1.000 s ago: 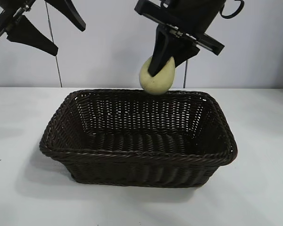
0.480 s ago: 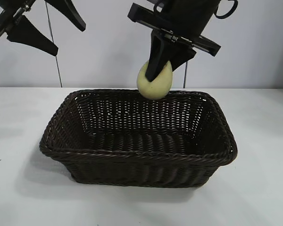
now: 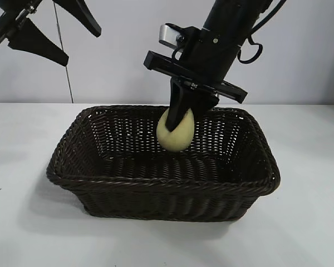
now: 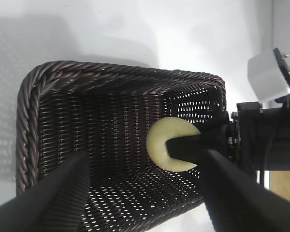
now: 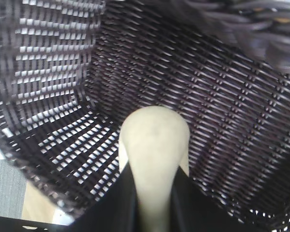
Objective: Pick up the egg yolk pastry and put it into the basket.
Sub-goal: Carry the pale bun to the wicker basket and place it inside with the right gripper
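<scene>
The dark woven basket (image 3: 100, 183) stands in the middle of the white table. My right gripper (image 3: 180, 121) is shut on the pale yellow egg yolk pastry (image 3: 174, 135) and holds it inside the basket, below the rim and above the floor, near the far wall. The right wrist view shows the pastry (image 5: 154, 145) squeezed between my right gripper's (image 5: 153, 181) fingers over the basket's weave (image 5: 63, 92). The left wrist view shows the pastry (image 4: 164, 147) in the basket (image 4: 63, 72). My left gripper (image 3: 50, 30) is open and parked high at the upper left.
White table top (image 3: 306, 222) lies all round the basket. A thin dark pole (image 3: 64, 72) stands behind at the left. A plain wall is at the back.
My right gripper has come down and a little to the left with the pastry, from above the far rim into the basket. The left arm has not moved.
</scene>
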